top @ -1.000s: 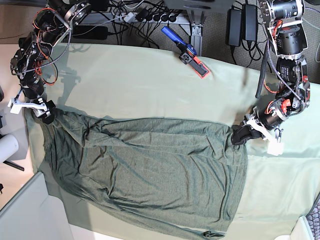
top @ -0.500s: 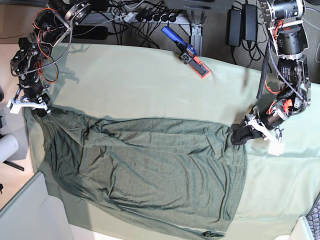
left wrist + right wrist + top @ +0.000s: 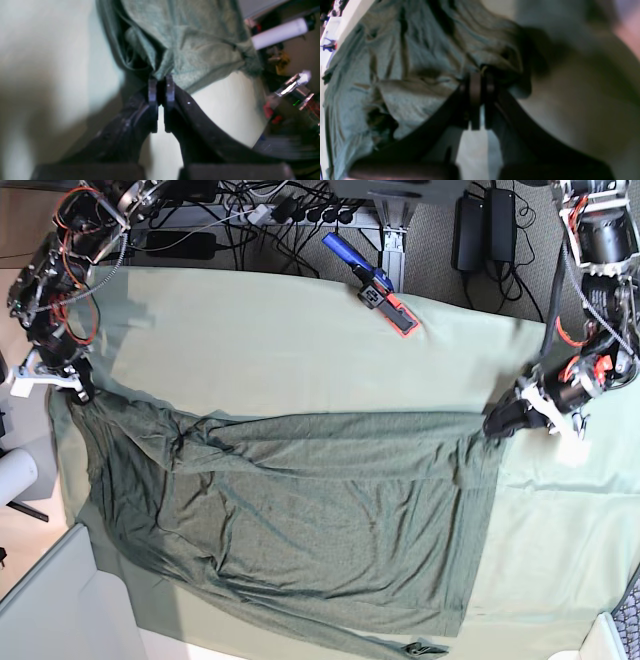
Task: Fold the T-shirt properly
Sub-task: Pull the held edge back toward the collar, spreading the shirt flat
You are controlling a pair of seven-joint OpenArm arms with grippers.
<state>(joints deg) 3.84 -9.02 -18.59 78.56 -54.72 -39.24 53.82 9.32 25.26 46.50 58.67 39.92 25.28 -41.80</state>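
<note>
The dark olive-green T-shirt lies spread and wrinkled across the pale green table cloth in the base view. My left gripper, on the right of the base view, is shut on the shirt's right edge; the left wrist view shows its fingers pinching a fold of shirt. My right gripper, on the left of the base view, is shut on the shirt's far left corner; the right wrist view shows it clamped on bunched shirt. The top edge is pulled taut between them.
A blue and red tool lies on the cloth near the back edge. Cables and power bricks lie on the table near its back edge. A white roll stands off the table's left edge.
Both grippers have moved outward and slightly back, the left one to the right and the right one to the left. The shirt's top edge is stretched straighter and wider than before.
</note>
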